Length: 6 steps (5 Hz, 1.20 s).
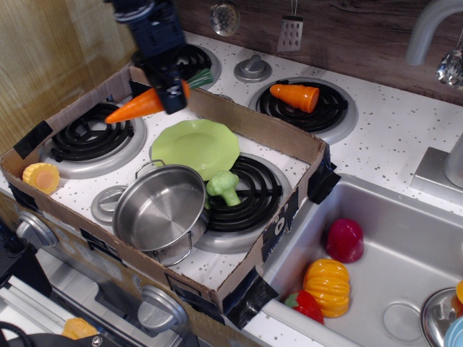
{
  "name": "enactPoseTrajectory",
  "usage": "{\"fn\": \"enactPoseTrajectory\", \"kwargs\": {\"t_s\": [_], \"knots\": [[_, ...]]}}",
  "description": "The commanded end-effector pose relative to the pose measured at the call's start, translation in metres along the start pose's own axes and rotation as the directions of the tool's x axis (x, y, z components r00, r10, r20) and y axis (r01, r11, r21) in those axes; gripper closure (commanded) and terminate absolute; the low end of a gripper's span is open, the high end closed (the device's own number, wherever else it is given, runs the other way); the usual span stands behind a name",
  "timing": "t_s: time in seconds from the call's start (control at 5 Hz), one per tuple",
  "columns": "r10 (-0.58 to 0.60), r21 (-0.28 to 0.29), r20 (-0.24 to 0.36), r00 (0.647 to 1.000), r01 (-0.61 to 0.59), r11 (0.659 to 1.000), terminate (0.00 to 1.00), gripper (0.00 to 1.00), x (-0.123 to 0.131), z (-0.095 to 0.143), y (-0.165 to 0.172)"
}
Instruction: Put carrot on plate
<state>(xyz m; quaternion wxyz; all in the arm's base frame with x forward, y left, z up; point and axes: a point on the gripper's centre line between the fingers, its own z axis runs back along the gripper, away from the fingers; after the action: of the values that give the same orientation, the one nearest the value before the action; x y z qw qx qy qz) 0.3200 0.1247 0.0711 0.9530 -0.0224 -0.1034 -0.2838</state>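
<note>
While the end effector (172,92) grips the carrot (141,105) near its leafy end, the orange body hangs in the air, tip pointing left, above the gap between the back-left burner (92,137) and the plate (196,147). The plate lies bare, touching the steel pot (160,207) and the broccoli (225,187) at its near edge. Judgement: the carrying step is under way. Good execution calls for travel toward the plate's centre, lowering with the carrot nearly level, and release only once it rests on the plate, clear of the cardboard wall (253,123) behind.
</note>
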Motion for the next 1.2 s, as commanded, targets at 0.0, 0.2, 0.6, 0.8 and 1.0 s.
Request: {"fn": "enactPoseTrajectory", "kwargs": {"t_s": [0.0,0.2,0.6,0.8,1.0], "knots": [[0.064,0.088,0.069,0.996,-0.07,0.994,0.0,1.0,0.022,0.009,-0.032],[0.084,0.075,0.08,0.993,-0.09,0.993,0.0,1.0,0.018,-0.012,-0.038],[-0.004,0.031,-0.004,1.0,0.004,0.999,0.0,1.0,-0.003,-0.01,0.002],[-0.012,0.012,-0.014,1.0,0.013,1.0,0.0,1.0,-0.007,-0.008,0.006],[0.013,0.032,0.002,1.0,-0.013,0.999,0.0,1.0,-0.007,-0.013,-0.001]]}}
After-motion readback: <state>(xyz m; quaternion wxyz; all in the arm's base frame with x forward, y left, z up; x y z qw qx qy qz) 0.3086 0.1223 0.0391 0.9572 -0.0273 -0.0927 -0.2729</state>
